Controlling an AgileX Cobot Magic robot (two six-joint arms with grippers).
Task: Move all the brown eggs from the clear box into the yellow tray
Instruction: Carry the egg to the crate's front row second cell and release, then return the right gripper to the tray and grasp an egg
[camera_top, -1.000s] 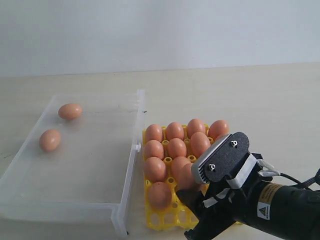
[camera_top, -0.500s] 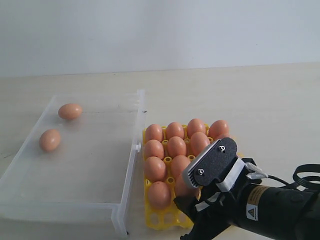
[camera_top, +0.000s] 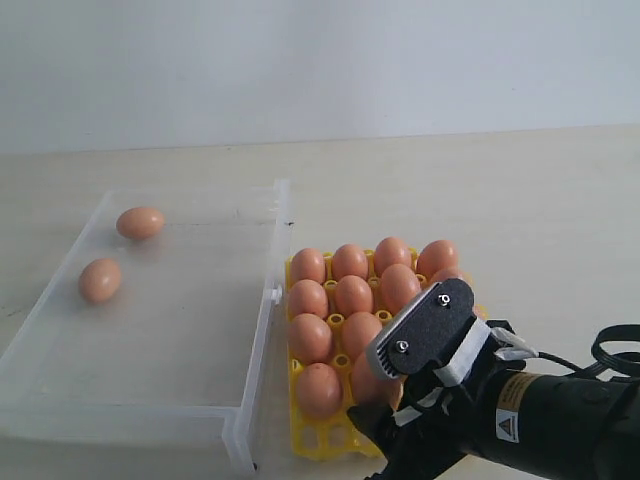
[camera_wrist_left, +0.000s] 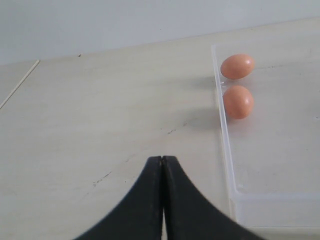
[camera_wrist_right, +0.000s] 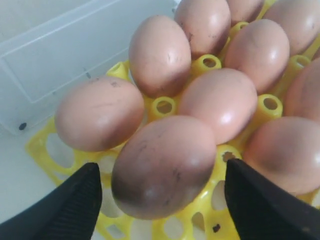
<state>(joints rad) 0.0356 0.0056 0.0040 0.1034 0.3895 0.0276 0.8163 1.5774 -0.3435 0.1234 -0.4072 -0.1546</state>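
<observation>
Your right gripper (camera_wrist_right: 161, 167) stands spread. Its two black fingers (camera_wrist_right: 75, 210) flank one brown egg (camera_wrist_right: 165, 160), with a thin gap on each side and neither finger touching it. That egg sits in a cup of the yellow tray (camera_wrist_right: 45, 145), next to the egg nearest the tray's corner, and empty cups show along the tray edge under the gripper. Only the right wrist view gives you that gap. In the exterior view the gripper's grey and black body covers the fingers and part of the egg.

Your left gripper (camera_wrist_left: 161, 164) appears only in its own wrist view. Its fingers are pressed together on nothing, over bare worktop (camera_wrist_left: 100, 125) just outside a wall of the clear box (camera_wrist_left: 226, 165).

A yellow label (camera_top: 512, 422) with a warning triangle sits on the right arm, but its print is too small to read.

In the exterior view the tray lies just beside the box's right wall, most of its cups filled. Two more brown eggs lie in the box, well apart from the right gripper. One egg (camera_top: 140, 222) is near the far left corner and the other egg (camera_top: 100, 280) is close by the left wall.
</observation>
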